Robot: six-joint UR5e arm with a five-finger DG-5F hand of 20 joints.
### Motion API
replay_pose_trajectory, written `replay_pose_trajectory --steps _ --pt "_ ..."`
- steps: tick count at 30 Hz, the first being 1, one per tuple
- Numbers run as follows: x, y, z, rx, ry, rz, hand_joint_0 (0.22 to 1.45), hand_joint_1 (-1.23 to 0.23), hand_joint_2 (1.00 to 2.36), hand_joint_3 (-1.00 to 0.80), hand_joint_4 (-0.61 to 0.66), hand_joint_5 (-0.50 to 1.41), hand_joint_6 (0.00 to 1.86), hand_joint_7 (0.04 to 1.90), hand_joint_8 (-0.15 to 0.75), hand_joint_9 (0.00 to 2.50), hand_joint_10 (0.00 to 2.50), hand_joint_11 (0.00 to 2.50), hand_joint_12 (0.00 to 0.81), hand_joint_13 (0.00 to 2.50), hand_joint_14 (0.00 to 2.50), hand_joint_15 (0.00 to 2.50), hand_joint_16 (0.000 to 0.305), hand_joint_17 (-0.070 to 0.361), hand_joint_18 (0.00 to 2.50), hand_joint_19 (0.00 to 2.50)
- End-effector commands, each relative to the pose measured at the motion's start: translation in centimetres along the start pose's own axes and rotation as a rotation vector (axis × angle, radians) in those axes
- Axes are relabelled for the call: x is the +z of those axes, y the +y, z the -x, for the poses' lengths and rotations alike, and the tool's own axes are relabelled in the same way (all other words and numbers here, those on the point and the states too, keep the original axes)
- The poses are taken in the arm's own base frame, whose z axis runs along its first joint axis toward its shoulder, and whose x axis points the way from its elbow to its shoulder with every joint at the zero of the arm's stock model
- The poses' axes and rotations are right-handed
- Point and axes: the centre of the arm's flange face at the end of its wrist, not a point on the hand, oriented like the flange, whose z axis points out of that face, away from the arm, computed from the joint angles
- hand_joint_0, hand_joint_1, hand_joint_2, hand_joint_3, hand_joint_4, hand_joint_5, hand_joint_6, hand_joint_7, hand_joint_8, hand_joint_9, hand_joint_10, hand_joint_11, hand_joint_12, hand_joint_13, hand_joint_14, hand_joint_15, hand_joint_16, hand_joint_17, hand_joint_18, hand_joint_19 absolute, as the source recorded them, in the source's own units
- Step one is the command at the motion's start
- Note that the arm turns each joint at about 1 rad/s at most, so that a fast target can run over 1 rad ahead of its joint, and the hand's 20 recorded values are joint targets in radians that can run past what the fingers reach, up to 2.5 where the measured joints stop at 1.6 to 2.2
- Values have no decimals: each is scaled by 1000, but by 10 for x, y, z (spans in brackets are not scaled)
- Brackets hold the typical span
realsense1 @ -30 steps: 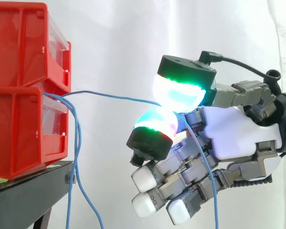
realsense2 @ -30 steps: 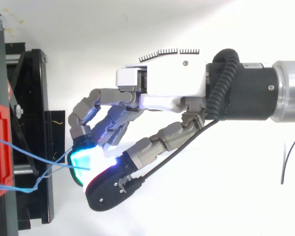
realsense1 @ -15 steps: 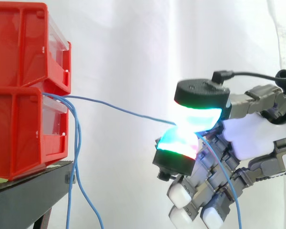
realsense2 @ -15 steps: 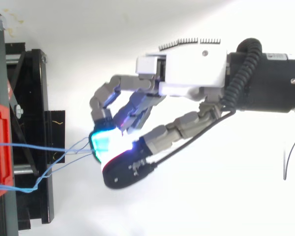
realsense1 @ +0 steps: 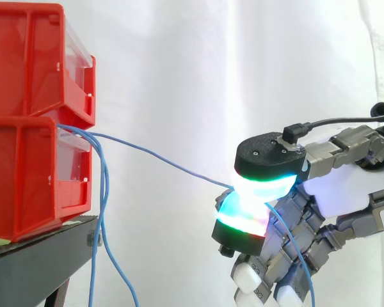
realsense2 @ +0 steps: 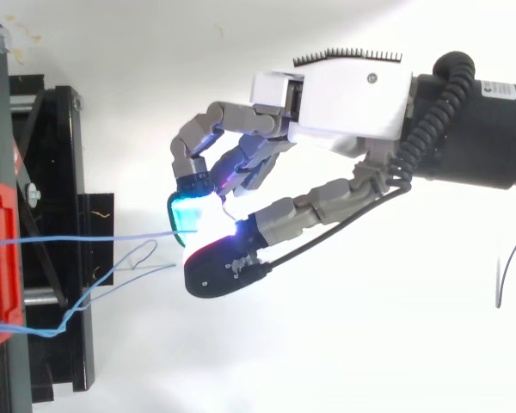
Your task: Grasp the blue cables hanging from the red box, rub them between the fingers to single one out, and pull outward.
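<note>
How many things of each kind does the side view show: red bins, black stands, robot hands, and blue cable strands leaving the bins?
red bins: 2
black stand: 1
hand: 1
blue cable strands: 3, one pinched in the hand
Total: 7

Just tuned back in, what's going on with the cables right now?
The robot hand pinches one blue cable between its glowing fingertips, away from the red bins. That cable runs stretched from the bins to the pinch. The other blue cables hang slack beside the black stand.
</note>
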Motion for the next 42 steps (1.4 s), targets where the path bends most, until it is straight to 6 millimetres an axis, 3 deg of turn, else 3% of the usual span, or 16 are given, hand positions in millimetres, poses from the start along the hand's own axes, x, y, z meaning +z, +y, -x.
replay_pose_trajectory --steps 1,23,29,42 --pt "0 0 -1 -4 0 0 605 -822 1026 31 5 -85 900 1249 363 994 8 322 468 707 9 304 62 140 805 316" --pt "0 0 0 -2 0 3 612 -817 1008 41 6 -85 902 1265 372 994 8 333 467 716 9 308 61 138 808 319" --pt "1 0 -1 -3 1 3 588 -808 1108 25 -9 -83 905 1249 373 1004 8 320 473 737 9 320 62 141 820 320" --pt "0 0 0 -2 0 4 575 -804 1155 15 -5 -81 905 1241 371 1016 8 330 478 765 9 322 63 141 836 313"
